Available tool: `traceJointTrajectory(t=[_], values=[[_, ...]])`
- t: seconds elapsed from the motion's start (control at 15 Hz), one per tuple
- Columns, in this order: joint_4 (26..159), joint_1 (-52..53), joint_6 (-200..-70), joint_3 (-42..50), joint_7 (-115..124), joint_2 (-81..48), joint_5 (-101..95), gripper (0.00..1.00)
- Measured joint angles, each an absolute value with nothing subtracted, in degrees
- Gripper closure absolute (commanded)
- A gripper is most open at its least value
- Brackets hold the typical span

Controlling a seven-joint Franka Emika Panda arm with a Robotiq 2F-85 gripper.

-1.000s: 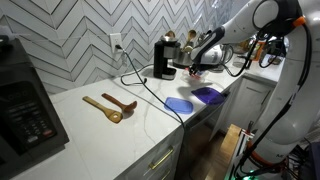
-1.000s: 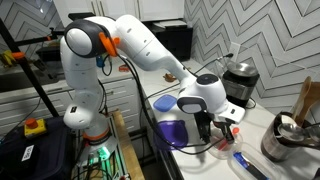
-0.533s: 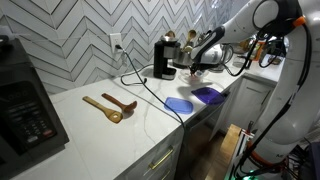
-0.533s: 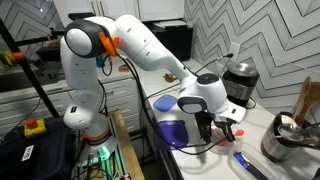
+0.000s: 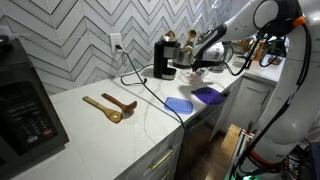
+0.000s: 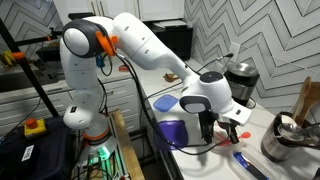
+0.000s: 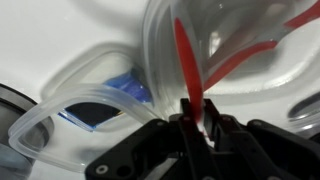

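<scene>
Your gripper (image 7: 195, 118) is clenched on a thin red strip (image 7: 186, 60), which lies roughly flat over clear plastic containers (image 7: 225, 30). In an exterior view the gripper hangs over the far end of the counter (image 5: 100, 135), just beside the coffee machine (image 5: 162, 58). The purple lid (image 5: 207, 94) sits nearby at the counter's front edge.

Pincer (image 7: 196, 110) clamped shut, arm outstretched.

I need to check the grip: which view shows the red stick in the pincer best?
The wrist view: the pincer is shut on the red stick, close up and central. The first exterior view shows only a tiny reddish speck at the pincer.
</scene>
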State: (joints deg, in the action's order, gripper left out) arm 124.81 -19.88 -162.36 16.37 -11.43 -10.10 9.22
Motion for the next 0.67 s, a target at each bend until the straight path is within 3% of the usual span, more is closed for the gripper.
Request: traceJointTrajectory(t=[0.67], values=[[118.5,-19.6,-147.7,17.1,5.9,-9.9,8.8,0.96]])
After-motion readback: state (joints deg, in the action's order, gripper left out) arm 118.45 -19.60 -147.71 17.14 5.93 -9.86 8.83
